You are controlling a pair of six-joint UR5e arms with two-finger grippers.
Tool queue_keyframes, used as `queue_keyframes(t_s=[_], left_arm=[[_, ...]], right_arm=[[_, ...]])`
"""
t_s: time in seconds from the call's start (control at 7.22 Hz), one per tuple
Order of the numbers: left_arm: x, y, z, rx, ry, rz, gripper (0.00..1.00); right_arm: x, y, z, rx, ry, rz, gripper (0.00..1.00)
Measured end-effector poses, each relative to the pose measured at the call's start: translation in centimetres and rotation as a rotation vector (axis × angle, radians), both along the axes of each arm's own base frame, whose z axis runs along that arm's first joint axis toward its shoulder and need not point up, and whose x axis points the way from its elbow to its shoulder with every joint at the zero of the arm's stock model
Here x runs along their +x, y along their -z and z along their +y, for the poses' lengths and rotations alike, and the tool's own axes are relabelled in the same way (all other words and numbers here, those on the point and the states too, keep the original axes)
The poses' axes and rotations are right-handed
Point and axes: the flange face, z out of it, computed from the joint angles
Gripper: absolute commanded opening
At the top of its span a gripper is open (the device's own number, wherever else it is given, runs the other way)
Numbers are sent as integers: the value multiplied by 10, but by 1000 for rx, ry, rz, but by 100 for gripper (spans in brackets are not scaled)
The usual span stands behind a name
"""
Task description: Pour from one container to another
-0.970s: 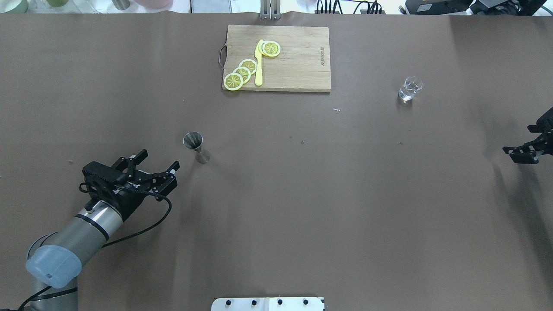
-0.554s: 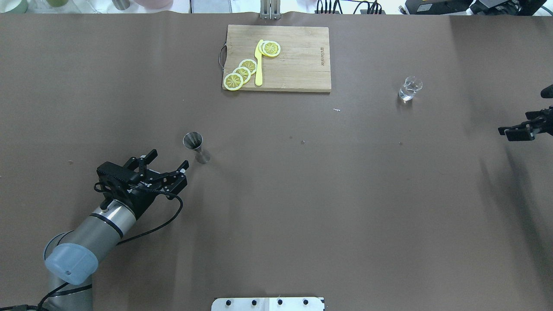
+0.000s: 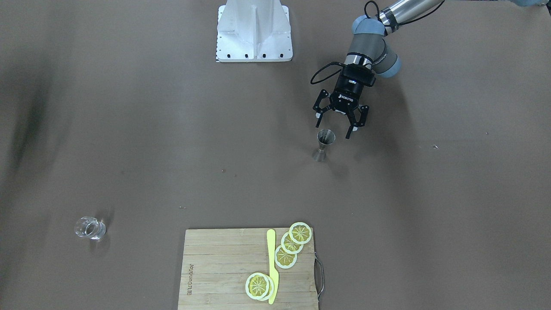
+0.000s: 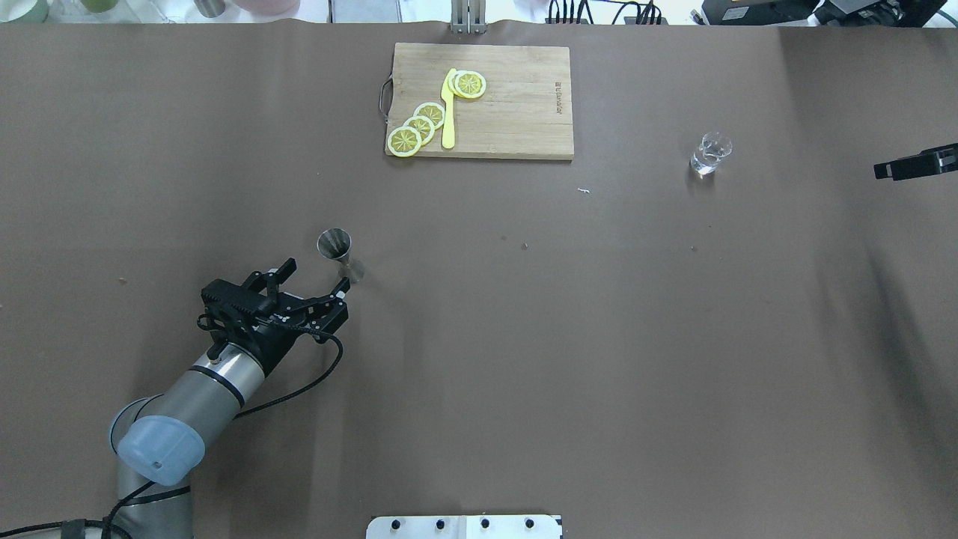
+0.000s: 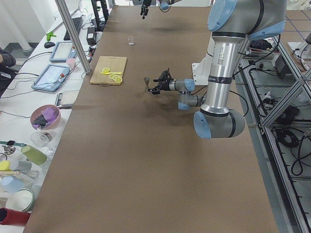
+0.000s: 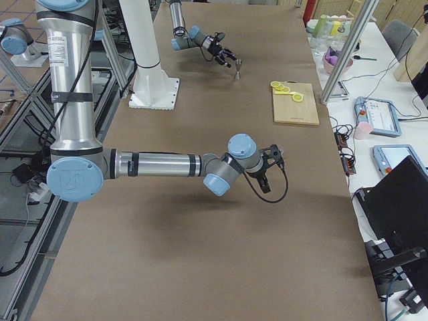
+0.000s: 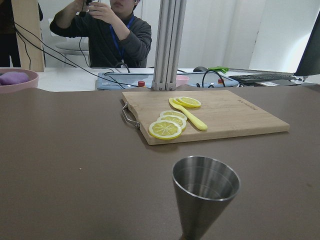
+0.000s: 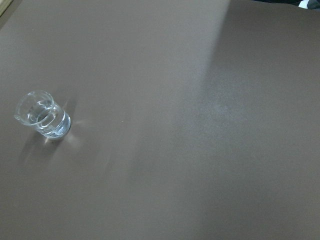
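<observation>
Silver-grey hourglass metal jigger (image 4: 340, 254) stands upright on the brown table (image 4: 524, 337), well apart from the small clear glass cup (image 4: 707, 155). Left gripper (image 4: 318, 273), spread wide, sits just beside it: approach step. Next: straddle waist, close.

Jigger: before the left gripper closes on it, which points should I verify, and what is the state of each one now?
1. Open left gripper: ok, its jaws are spread wide.
2. Upright jigger: ok, wide cone on top.
3. Jigger between the jaws: not ok, it stands just ahead of them.
4. Liquid in the jigger: cannot tell.
5. Upright glass cup: ok, standing far from the jigger.
6. Open right gripper: cannot tell, only part of it shows.
</observation>
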Motion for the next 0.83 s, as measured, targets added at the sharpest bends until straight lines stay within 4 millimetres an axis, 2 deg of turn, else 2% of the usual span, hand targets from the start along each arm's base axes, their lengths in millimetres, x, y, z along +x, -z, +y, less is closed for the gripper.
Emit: queue_keyframes(t_s=[0.28, 0.55, 0.83], left_arm=[[9, 2, -3, -1, 1, -5, 97], [12, 2, -5, -2, 5, -8, 97], [17, 3, -8, -2, 9, -11, 97]], right_arm=[[-1, 7, -10, 3, 3, 7, 100], [-7, 25, -34, 11, 56, 65, 100], [-14, 40, -46, 35, 96, 88, 100]])
